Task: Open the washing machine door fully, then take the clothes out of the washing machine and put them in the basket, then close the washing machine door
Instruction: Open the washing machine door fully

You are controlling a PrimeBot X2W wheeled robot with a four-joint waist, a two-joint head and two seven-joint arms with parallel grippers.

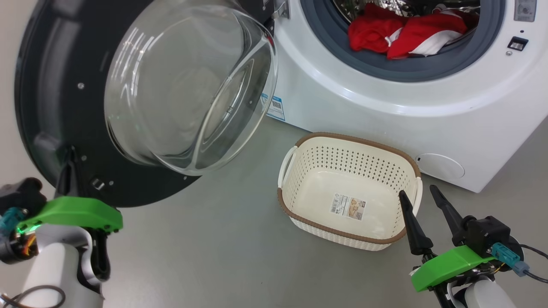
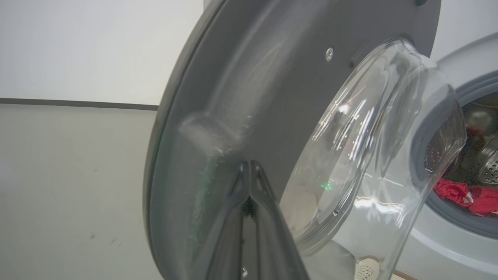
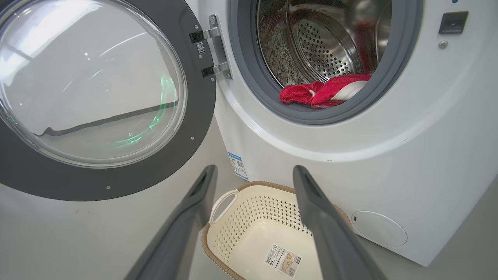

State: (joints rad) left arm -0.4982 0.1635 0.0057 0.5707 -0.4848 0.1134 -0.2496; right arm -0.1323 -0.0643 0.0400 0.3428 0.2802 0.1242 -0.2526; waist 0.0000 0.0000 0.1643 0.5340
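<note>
The washing machine door (image 1: 43, 107) stands swung out to the left, its glass bowl facing me. The washing machine (image 1: 385, 98) has its round opening exposed, and the red and white clothes (image 1: 402, 34) lie at the drum's front lip. The cream basket (image 1: 355, 139) sits empty on the floor below the opening. My left gripper (image 1: 70, 164) is shut with nothing in it, its tips (image 2: 249, 165) close against the door's dark inner rim (image 2: 241, 77). My right gripper (image 1: 419, 194) hangs open just above the basket's near right corner. In the right wrist view it (image 3: 255, 169) points over the basket (image 3: 249, 217) toward the clothes (image 3: 323, 91).
Grey floor (image 1: 222, 256) spreads between the door and the basket. A white wall (image 2: 78, 46) stands behind the door. A blue label (image 1: 276, 107) marks the washer's lower left corner, and a round cap (image 1: 441, 167) sits at its lower right.
</note>
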